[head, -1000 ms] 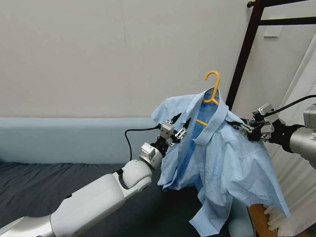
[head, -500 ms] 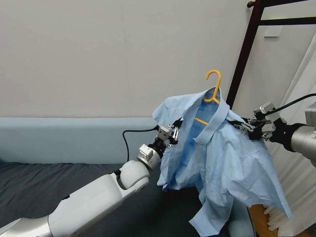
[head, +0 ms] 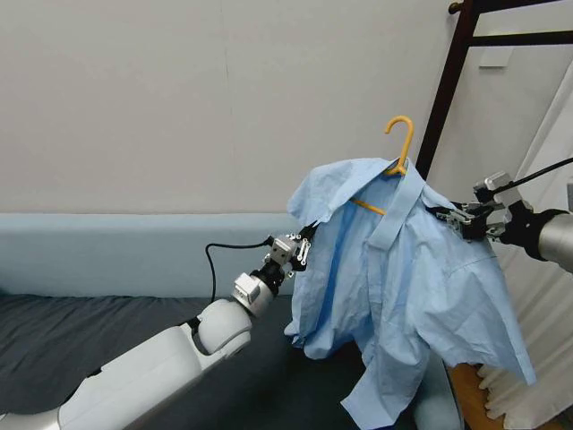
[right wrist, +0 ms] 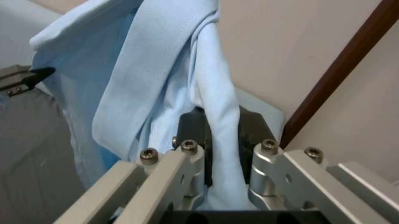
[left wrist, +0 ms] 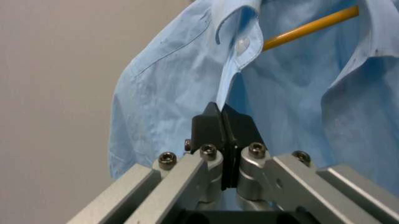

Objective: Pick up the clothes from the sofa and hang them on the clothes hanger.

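A light blue shirt (head: 403,287) hangs on a yellow hanger (head: 399,143), held up in the air beside a dark wooden rack post (head: 443,94). My left gripper (head: 306,242) is shut on the shirt's front edge (left wrist: 225,88) at its left side; the hanger bar (left wrist: 309,29) shows above. My right gripper (head: 452,218) is shut on the shirt's shoulder fabric (right wrist: 218,121) at its right side. In the right wrist view the left gripper (right wrist: 22,79) shows farther off.
A pale blue sofa back (head: 116,251) and dark seat (head: 72,345) lie below left. The dark rack's crossbar (head: 524,38) runs at the top right. A white curtain (head: 546,296) hangs at the right, with wooden floor (head: 470,399) below it.
My right gripper has carried the shirt and hanger up and to the right, closer to the rack post. The left arm has moved lower.
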Controlling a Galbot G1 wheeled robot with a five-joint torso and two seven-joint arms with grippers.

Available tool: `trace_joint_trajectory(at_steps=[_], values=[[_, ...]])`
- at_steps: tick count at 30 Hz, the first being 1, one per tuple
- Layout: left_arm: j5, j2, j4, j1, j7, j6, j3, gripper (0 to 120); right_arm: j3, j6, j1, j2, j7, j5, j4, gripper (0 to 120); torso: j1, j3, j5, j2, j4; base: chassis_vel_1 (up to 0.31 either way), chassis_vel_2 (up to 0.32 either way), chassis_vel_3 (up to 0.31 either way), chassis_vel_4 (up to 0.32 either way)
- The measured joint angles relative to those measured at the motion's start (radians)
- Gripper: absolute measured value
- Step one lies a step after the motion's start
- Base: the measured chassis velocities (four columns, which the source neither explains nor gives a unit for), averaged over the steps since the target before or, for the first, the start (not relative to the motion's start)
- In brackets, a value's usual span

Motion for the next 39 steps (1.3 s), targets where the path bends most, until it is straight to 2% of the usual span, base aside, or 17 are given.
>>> trace_joint_trajectory(at_steps=[6, 10, 12, 14, 15, 16, 20, 22, 24, 25, 27, 29, 30, 33, 35, 36, 39], values=[[0.004, -0.023, -0.024, 0.029, -0.022, 0.016, -0.005, 0, 0.001, 0.000, 0.001, -0.004, 0.001, 0.012, 0.011, 8, 0.000, 0.000, 0.0000, 0.000, -0.0001, 0.000, 0.000, 0.000, 0.000], [0.012, -0.057, -0.035, 0.002, -0.112, 0.084, 0.016, 0, 0.005, 0.003, 0.004, 0.001, 0.004, 0.020, 0.041, 8, 0.000, 0.000, 0.0000, 0.000, -0.0002, 0.000, 0.000, 0.000, 0.000], [0.027, -0.061, -0.051, -0.014, -0.173, 0.147, 0.031, 7, 0.012, 0.004, 0.005, 0.007, 0.007, 0.027, 0.042, 8, 0.000, 0.000, 0.0001, 0.000, -0.0004, 0.000, 0.000, 0.000, 0.000], [0.038, -0.047, -0.073, -0.014, -0.197, 0.172, 0.040, 15, 0.018, 0.004, 0.005, 0.010, 0.009, 0.033, 0.037, 8, 0.000, 0.000, 0.0002, 0.000, -0.0004, 0.000, 0.000, 0.000, 0.000], [0.047, -0.030, -0.092, -0.005, -0.207, 0.181, 0.047, 22, 0.023, 0.004, 0.006, 0.011, 0.011, 0.038, 0.032, 8, 0.000, 0.000, 0.0002, 0.000, -0.0003, 0.000, 0.000, 0.000, 0.000], [0.047, -0.030, -0.092, -0.005, -0.207, 0.181, 0.047, 22, 0.023, 0.004, 0.006, 0.011, 0.011, 0.038, 0.032, 8, 0.000, 0.000, 0.0002, 0.000, -0.0003, 0.000, 0.000, 0.000, 0.000], [0.083, 0.013, -0.135, 0.054, -0.211, 0.180, 0.037, 35, 0.027, -0.001, 0.016, 0.010, 0.039, 0.052, 0.033, 8, 0.000, 0.000, 0.0002, 0.000, -0.0001, 0.000, 0.000, 0.000, 0.000], [0.096, 0.031, -0.156, 0.124, -0.205, 0.159, -0.013, 43, 0.038, -0.015, 0.013, 0.009, 0.073, 0.072, 0.043, 8, 0.000, 0.000, 0.0001, 0.000, 0.0000, 0.000, 0.000, 0.000, 0.000], [0.093, 0.031, -0.185, 0.241, -0.200, 0.143, -0.125, 53, 0.059, -0.046, 0.009, 0.020, 0.154, 0.116, 0.054, 8, 0.000, 0.000, -0.0002, 0.000, -0.0003, 0.000, 0.000, 0.000, 0.000], [0.093, 0.031, -0.185, 0.241, -0.200, 0.143, -0.125, 53, 0.059, -0.046, 0.009, 0.020, 0.154, 0.116, 0.054, 8, 0.000, 0.000, -0.0002, 0.000, -0.0003, 0.000, 0.000, 0.000, 0.000], [0.064, 0.019, -0.229, 0.365, -0.213, 0.159, -0.258, 64, 0.076, -0.080, 0.009, 0.043, 0.239, 0.155, 0.057, 8, 0.000, 0.000, 0.0000, 0.000, 0.0002, 0.000, 0.000, 0.000, 0.000], [0.036, 0.001, -0.274, 0.465, -0.219, 0.168, -0.338, 72, 0.083, -0.111, 0.007, 0.072, 0.329, 0.197, 0.060, 8, 0.000, 0.000, -0.0002, 0.000, 0.0003, 0.000, 0.000, 0.000, 0.000], [0.036, 0.001, -0.274, 0.465, -0.219, 0.168, -0.338, 72, 0.083, -0.111, 0.007, 0.072, 0.329, 0.197, 0.060, 8, 0.000, 0.000, -0.0002, 0.000, 0.0003, 0.000, 0.000, 0.000, 0.000], [0.064, -0.049, -0.327, 0.641, -0.222, 0.179, -0.469, 86, 0.078, -0.123, 0.006, 0.124, 0.485, 0.213, 0.041, 8, 0.000, 0.000, 0.0001, 0.000, -0.0004, 0.000, 0.000, 0.000, 0.000], [0.072, -0.064, -0.338, 0.680, -0.221, 0.181, -0.495, 89, 0.074, -0.123, 0.006, 0.134, 0.505, 0.197, 0.033, 8, 0.000, 0.000, 0.0001, 0.000, 0.0000, 0.000, 0.000, 0.000, 0.000], [0.084, -0.090, -0.354, 0.735, -0.218, 0.184, -0.531, 95, 0.068, -0.123, 0.007, 0.152, 0.525, 0.162, 0.017, 8, 0.000, 0.000, 0.0002, 0.000, 0.0000, 0.000, 0.000, 0.000, 0.000], [0.111, -0.147, -0.376, 0.831, -0.205, 0.184, -0.594, 100, 0.049, -0.123, 0.014, 0.179, 0.532, 0.069, -0.036, 8, 0.000, 0.000, 0.0001, 0.000, 0.0000, 0.000, 0.000, 0.000, 0.000]])
